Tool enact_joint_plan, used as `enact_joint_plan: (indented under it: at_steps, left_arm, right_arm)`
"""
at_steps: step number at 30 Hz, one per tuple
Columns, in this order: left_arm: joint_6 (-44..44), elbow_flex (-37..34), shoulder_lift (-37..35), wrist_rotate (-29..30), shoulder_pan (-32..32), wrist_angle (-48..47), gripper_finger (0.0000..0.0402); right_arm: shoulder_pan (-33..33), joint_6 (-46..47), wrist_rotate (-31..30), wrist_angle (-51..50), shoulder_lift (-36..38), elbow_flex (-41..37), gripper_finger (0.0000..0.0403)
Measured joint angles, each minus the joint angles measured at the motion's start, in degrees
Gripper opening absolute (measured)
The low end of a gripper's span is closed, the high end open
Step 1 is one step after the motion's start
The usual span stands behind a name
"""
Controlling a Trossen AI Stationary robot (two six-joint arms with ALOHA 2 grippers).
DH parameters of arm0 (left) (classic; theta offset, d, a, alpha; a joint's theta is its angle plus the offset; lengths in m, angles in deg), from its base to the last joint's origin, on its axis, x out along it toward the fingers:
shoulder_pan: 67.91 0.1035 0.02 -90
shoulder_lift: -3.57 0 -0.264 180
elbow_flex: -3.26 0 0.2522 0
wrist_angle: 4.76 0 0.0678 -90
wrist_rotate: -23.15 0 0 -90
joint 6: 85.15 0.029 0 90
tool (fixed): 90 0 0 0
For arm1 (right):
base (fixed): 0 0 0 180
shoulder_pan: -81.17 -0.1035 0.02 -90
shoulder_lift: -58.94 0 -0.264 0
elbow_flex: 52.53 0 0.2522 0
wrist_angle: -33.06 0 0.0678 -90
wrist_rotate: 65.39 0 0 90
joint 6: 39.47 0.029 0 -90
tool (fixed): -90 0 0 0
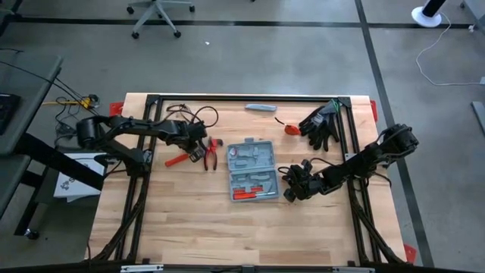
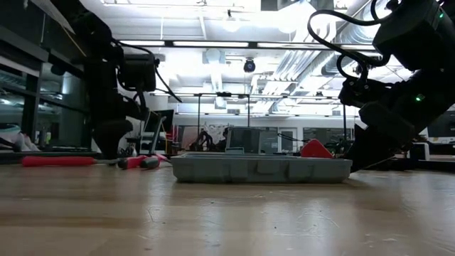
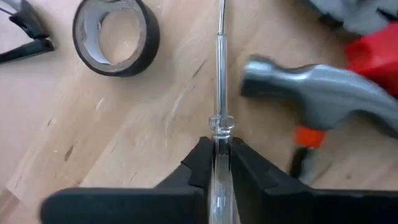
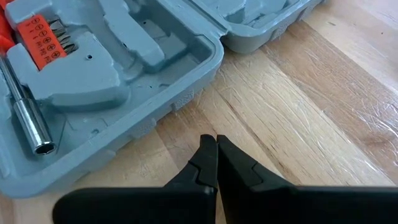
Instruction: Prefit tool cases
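That tool case [image 1: 251,171], centre frame, looks rigid, light, slick; grab its rim. Left fingers [image 3: 216,163] pinch a screwdriver shaft [image 3: 219,74], right fingers [image 4: 216,163] closed empty.

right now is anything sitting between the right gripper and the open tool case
Nothing visible. The right gripper, shut and empty, hovers just off the open tool case, with only bare table between them. The black gloves lie farther back, out of that path.

case [image 4: 124,74]: matt grey plastic | table [image 4: 323,124]: grained wood | hammer head [image 3: 311,93]: smooth metal
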Motion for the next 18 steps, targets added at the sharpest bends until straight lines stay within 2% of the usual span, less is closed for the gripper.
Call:
enact_joint_plan:
  at_steps: [8, 13, 18]
  left_arm:
    - [0.49, -0.28, -1.93, 2.85, -1.05, -1.04, 0.0019]
    - [-0.48, -0.53, -7.62, 3.03, -1.81, -3.35, 0.0002]
    - [-1.72, -0.49, -14.17, 4.14, -2.82, -5.05, 0.0006]
  right_arm:
    - [0.0, 0.04, 0.1, 0.0, 0.0, 0.0, 0.0]
    - [0.0, 0.0, 0.13, -0.11, 0.0, 0.0, 0.0]
    - [0.0, 0.0, 0.11, -0.52, 0.0, 0.04, 0.0]
